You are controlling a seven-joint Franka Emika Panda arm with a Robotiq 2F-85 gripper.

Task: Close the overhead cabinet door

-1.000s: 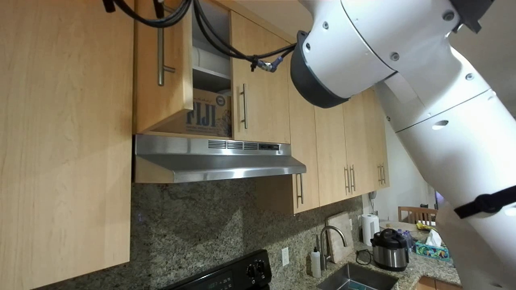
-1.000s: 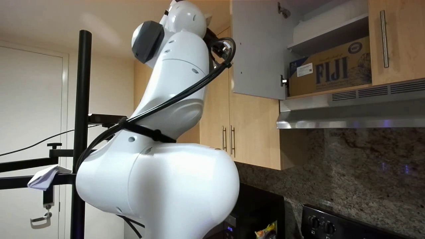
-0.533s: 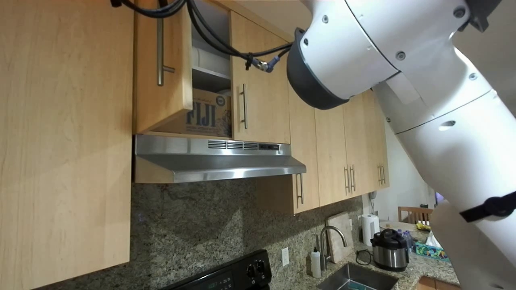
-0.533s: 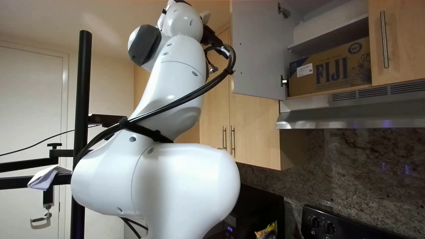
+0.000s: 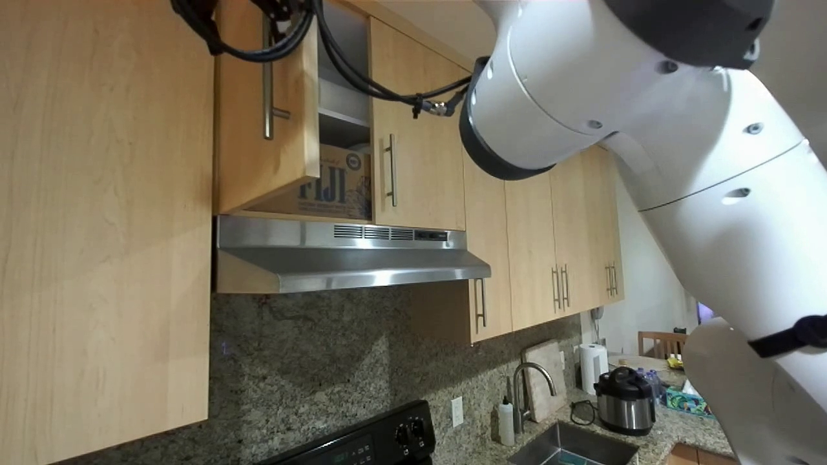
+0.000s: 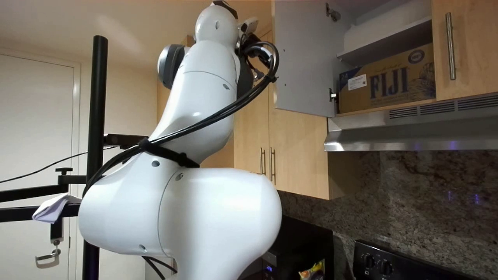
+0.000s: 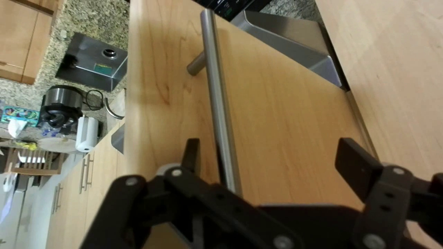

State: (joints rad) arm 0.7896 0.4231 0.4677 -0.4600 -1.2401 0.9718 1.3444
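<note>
The overhead cabinet door (image 5: 244, 129) hangs open above the range hood (image 5: 352, 261), its front just ahead of the gripper (image 7: 269, 152). The fingers (image 7: 358, 167) are wide apart, and the upright bar handle (image 7: 218, 103) shows between them in the wrist view, nearer one; I can't tell if they touch it.

At the wrist view's centre, the overhead cabinet door (image 7: 283, 121) is smooth grained wood, its bar handle (image 7: 218, 97) brushed metal. The range hood (image 5: 352, 258) is shiny metal, the FIJI box (image 6: 389, 79) cardboard.
</note>
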